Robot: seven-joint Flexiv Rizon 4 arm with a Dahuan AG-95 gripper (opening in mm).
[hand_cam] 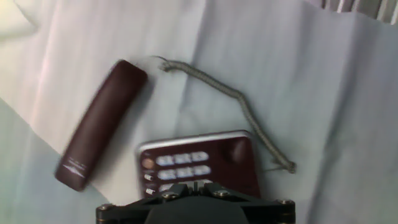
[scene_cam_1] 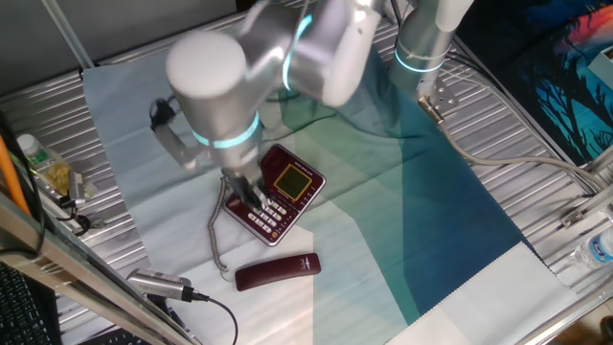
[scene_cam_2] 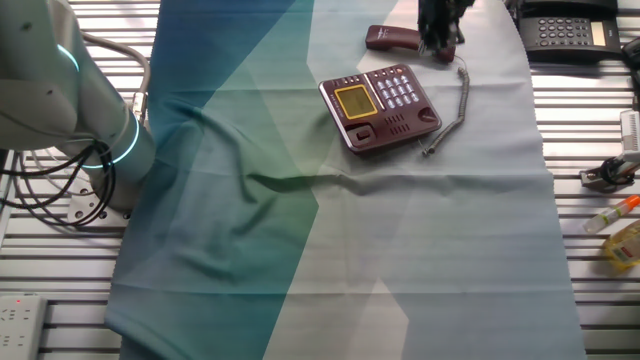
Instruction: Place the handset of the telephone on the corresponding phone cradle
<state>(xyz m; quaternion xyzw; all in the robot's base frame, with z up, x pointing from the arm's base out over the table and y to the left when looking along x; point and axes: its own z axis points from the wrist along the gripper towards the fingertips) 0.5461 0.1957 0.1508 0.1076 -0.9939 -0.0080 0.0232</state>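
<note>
The maroon telephone (scene_cam_1: 287, 192) lies on the cloth, with its yellowish display and white buttons facing up. It also shows in the other fixed view (scene_cam_2: 378, 108) and the hand view (hand_cam: 199, 163). Its phone cradle (hand_cam: 239, 155) is the plain strip beside the keypad and nothing lies in it. The handset (scene_cam_1: 278, 271) lies apart from the base on the cloth, and shows in the other fixed view (scene_cam_2: 392, 38) and the hand view (hand_cam: 102, 124). The grey coiled cord (hand_cam: 239, 102) trails between them. My gripper (scene_cam_1: 251, 196) hovers over the keypad, shut and empty, with the handset off to one side.
The phone rests on a white and teal cloth (scene_cam_2: 330, 250) over a slatted metal table. A black desk phone (scene_cam_2: 570, 30) sits at one corner. Bottles and small tools (scene_cam_2: 620, 230) lie along the table edge. A cabled device (scene_cam_1: 158, 285) lies near the handset.
</note>
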